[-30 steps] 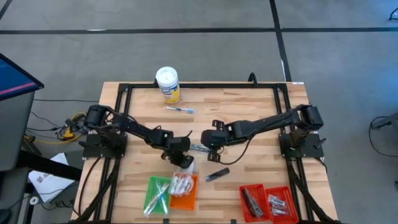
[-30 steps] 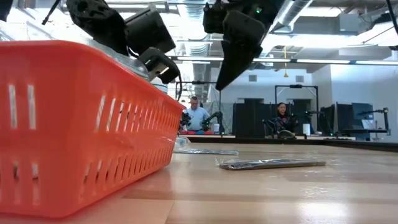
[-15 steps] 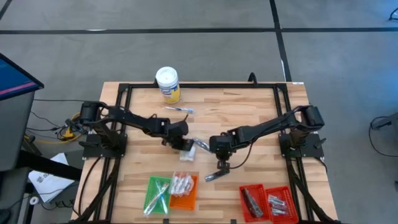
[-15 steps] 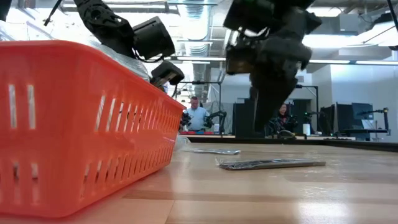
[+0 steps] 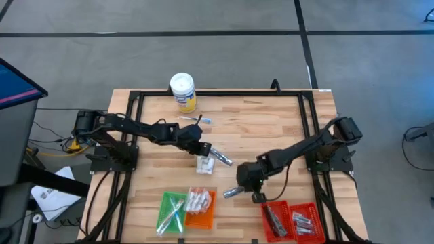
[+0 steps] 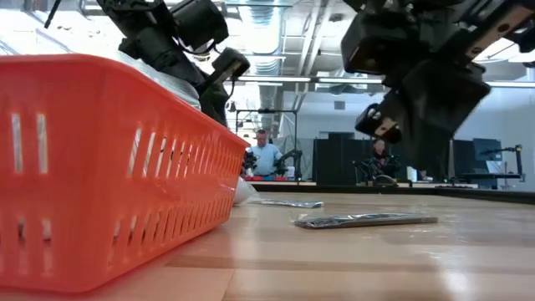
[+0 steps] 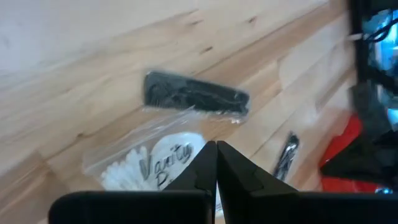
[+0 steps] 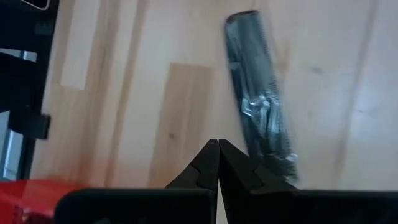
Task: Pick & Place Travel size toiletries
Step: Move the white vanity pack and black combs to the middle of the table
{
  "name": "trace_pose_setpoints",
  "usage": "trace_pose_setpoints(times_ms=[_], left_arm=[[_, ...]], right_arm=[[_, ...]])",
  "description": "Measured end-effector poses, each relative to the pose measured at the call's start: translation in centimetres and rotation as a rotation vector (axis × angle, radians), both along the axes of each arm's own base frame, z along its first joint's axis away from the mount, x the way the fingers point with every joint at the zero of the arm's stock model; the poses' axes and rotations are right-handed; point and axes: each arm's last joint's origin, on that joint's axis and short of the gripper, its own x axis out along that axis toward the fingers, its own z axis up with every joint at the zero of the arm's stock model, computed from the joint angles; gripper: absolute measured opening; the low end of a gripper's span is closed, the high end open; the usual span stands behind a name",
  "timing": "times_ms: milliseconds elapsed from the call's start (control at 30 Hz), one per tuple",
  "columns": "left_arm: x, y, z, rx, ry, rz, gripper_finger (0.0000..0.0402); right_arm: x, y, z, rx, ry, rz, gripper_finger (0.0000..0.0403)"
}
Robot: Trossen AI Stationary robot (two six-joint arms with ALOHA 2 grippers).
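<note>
1. Right gripper (image 5: pixel 252 194) hovers clenched and empty over the front of the tabletop (image 5: pixel 271 122), just beside one loose dark comb packet (image 5: pixel 232 192); the right wrist view shows that packet (image 8: pixel 261 112) lying flat past the shut fingers.
2. Four trays sit along the front edge: one green tray (image 5: pixel 169 211), one orange tray (image 5: pixel 201 209) touching it, and two red trays (image 5: pixel 291 218) side by side further along from the orange tray.
3. Each tray holds toiletries, but they overlap too much to count; the green tray's sticks and the orange tray's silvery pieces blur together.
4. Behind the orange tray, the left gripper (image 5: pixel 202 148) is clenched with nothing in it, over two items: one white packet (image 5: pixel 203 165) and one dark wrapped comb (image 5: pixel 222 158).
5. Left wrist view: the packet's print (image 7: pixel 163 167) is partly cut off by the fingers.
6. Farther back from the orange tray lies one thin blue-tinted stick (image 5: pixel 201 119), partly hidden by the left arm.
7. Farthest from the orange tray stands one white-lidded tub (image 5: pixel 182 91).
8. Low view: the orange tray wall (image 6: pixel 109 167) hides its contents.
</note>
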Motion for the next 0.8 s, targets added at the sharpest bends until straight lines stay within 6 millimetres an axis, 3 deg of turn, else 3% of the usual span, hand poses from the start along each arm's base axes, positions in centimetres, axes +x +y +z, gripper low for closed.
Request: trace_pose_setpoints(times_ms=[200, 333, 500, 800], left_arm=[[0.1, -0.2, 0.0, 0.003, -0.011, -0.004, 0.0000], [0.1, -0.2, 0.1, 0.001, -0.016, -0.005, 0.0000], [0.2, -0.5, 0.1, -0.016, -0.021, 0.002, 0.0000], [-0.1, 0.0, 0.9, 0.009, -0.050, 0.068, 0.0000]], right_arm=[[0.5, 1.8, -2.7, 0.014, 0.051, -0.047, 0.0000], [0.9, 1.6, -3.9, 0.027, 0.091, -0.086, 0.0000], [1.5, 0.2, -3.9, 0.025, 0.096, -0.175, 0.0000], [2.8, -4.1, -3.8, -0.046, 0.061, -0.415, 0.0000]])
